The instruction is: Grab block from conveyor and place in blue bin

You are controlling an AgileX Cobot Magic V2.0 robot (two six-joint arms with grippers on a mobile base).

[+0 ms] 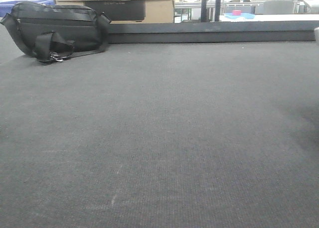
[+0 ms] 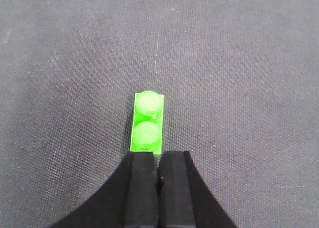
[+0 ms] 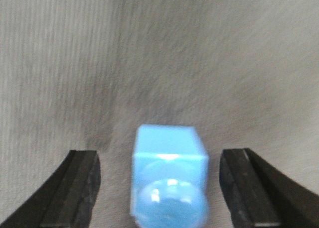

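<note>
The conveyor's dark grey belt [image 1: 164, 138] fills the front view; neither gripper shows there. In the left wrist view a bright green two-stud block [image 2: 147, 122] lies on the belt. My left gripper [image 2: 158, 156] is shut, its black fingers pressed together, with the block's near end right at the fingertips and not between them. In the right wrist view a light blue block [image 3: 169, 173] stands on the belt between the spread fingers of my open right gripper [image 3: 159, 153], with a gap on each side. A blue edge [image 1: 7, 8] shows behind the bag; I cannot tell whether it is the bin.
A black bag [image 1: 55, 31] lies on the belt at the far left. Cardboard boxes [image 1: 114, 4] stand behind the belt's dark far rail [image 1: 209, 35]. A blue dish with a red thing on it [image 1: 238, 15] sits far back on the right.
</note>
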